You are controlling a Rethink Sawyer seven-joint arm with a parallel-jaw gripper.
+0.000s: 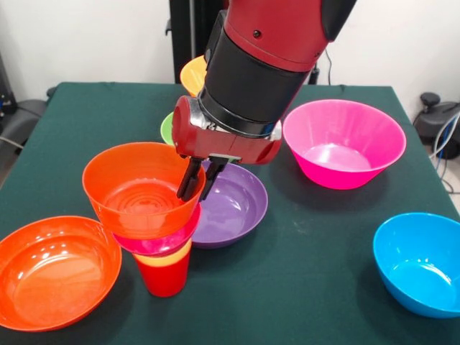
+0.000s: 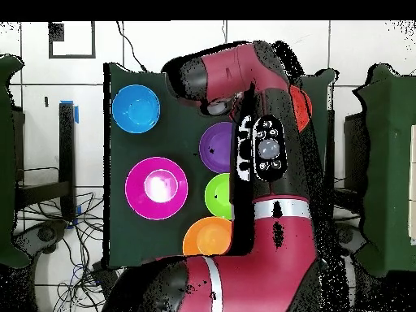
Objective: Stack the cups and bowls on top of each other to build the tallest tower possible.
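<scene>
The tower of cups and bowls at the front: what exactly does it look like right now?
The tower is a funnel of glossy plastic: a red cup stands upright on the green table, with a yellow rim, a crimson-pink bowl and a wide orange bowl nested above. It leans slightly. The pincer grips the orange bowl's rim at the side toward the purple bowl.

No readable text anywhere in these shots

Checked both views and there's nothing legible: the bowls (image 1: 343, 142) are plain glossy plastic with no logos, the red cup (image 1: 164, 274) under the stack is blank, and the arm (image 1: 269, 65) shows no brand I can make out. The button pad (image 2: 268, 149) on the arm has round controls, but any markings are too small to read.
</scene>
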